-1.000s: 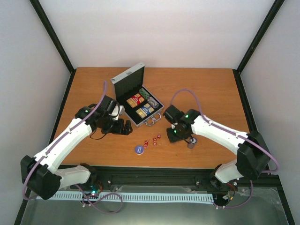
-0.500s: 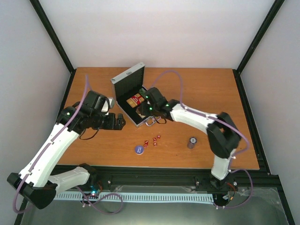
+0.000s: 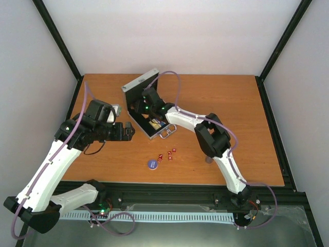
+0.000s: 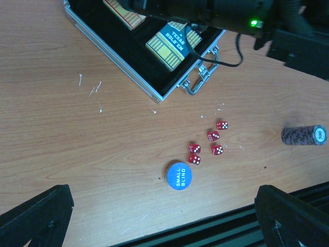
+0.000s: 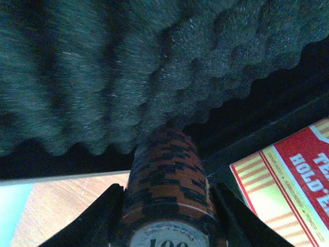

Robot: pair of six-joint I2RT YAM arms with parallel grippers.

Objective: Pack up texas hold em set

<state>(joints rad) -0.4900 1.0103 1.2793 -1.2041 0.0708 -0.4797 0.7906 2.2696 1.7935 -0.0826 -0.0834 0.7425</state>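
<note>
The silver case (image 3: 163, 131) lies open at the table's middle back, its lid (image 3: 140, 84) raised. My right gripper (image 3: 146, 107) is inside it at the far left end, shut on an orange-and-black chip stack (image 5: 167, 180) under the lid's foam lining (image 5: 128, 67). The red card box (image 5: 293, 175) lies beside it. The blue-yellow card box (image 4: 172, 43) also lies in the case (image 4: 128, 72). Several red dice (image 4: 211, 144), the blue disc (image 4: 179, 176) and a grey chip stack (image 4: 303, 135) lie on the table. My left gripper (image 4: 164, 226) hovers open and empty above them.
The case handle (image 4: 200, 77) points at the dice. The right arm (image 3: 190, 121) arches over the case, its cable looping above. A black frame rail (image 4: 216, 234) borders the table's near edge. Black posts stand at the back corners.
My right gripper has swung from the front right of the table into the case, to its far left end. My left arm has risen a little.
</note>
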